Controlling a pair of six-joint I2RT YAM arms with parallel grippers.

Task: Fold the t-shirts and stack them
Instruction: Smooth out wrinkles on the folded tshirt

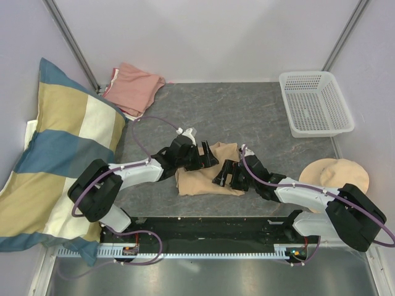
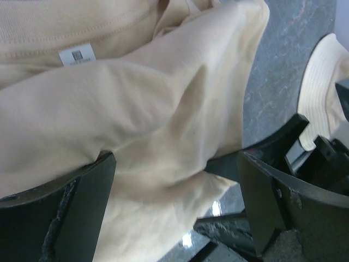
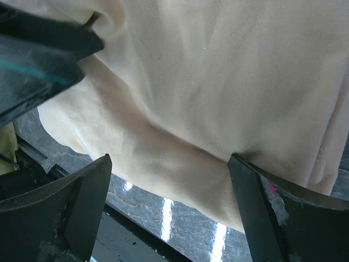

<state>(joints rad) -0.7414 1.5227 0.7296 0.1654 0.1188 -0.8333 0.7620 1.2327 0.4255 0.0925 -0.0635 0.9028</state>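
Fingers of left gripper (image 1: 207, 157) and right gripper (image 1: 227, 174): spread wide, down on tan tee (image 1: 200, 183), front-centre of grey table (image 1: 247, 117). Pink tee (image 1: 133, 89): far-left corner. Basket (image 1: 308, 74): far right. Pillow (image 1: 62, 160): left. Hat (image 1: 333, 172): right. Pale walls (image 1: 203, 37).

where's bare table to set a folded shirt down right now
Free: the far middle of the table, between the pink t-shirt and the basket, beyond the tan t-shirt. Crowded: the near centre, where the left gripper and right gripper sit over the tan t-shirt.
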